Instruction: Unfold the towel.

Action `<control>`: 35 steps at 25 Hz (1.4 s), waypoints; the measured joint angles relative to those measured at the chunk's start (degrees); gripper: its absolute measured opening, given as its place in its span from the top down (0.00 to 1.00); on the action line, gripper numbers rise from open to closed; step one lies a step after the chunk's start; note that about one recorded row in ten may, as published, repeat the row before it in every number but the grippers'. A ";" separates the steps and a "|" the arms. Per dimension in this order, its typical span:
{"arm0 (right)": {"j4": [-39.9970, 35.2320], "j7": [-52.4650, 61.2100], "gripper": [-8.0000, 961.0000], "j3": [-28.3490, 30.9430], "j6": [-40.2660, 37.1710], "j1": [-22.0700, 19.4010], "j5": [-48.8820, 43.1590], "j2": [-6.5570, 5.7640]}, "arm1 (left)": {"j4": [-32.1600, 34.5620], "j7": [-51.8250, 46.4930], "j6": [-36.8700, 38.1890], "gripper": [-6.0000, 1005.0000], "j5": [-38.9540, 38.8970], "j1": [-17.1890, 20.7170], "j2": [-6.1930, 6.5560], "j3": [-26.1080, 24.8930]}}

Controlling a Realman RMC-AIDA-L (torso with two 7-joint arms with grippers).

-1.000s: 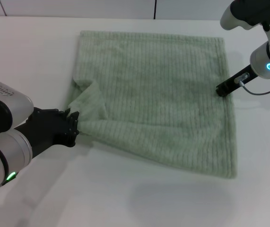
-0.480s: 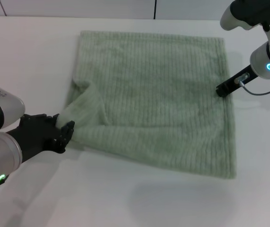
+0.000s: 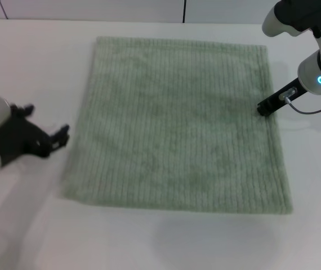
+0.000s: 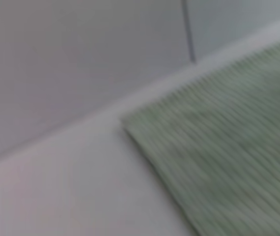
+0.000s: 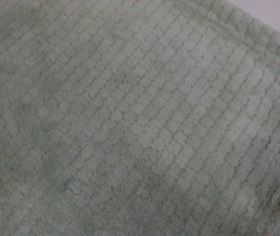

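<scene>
The towel (image 3: 177, 121) lies spread flat on the white table (image 3: 149, 242), a single pale green sheet with fine ribbed stripes running along it. All four corners show in the head view, and no fold or turned-up flap is visible on it. Its far edge lies near the table's back edge, where a wall (image 4: 81, 54) rises.

The left gripper (image 3: 47, 130) hangs just beside the towel's left edge, about midway along it, not touching the cloth. Its two black fingers (image 3: 59, 135) stand apart with nothing between them. The left wrist view shows one corner of the towel (image 4: 228, 142) lying flat on the table, with the wall behind it; none of that arm's own fingers appear there.

The right gripper (image 3: 263, 107) sits at the towel's right edge, about halfway along that side, its dark tip down at the cloth. Whether it presses the towel or only hovers on it cannot be told, but its fingers are together. The right wrist view is filled with the towel's (image 5: 130, 118) ribbed pile seen from close up, with a strip of table beyond one hemmed edge.
</scene>
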 joint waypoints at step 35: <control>-4.16 15.42 0.91 -70.04 149.25 -52.39 29.87 2.38 | 76.68 -32.54 93.38 0.15 -1.23 -31.65 -0.01 -3.22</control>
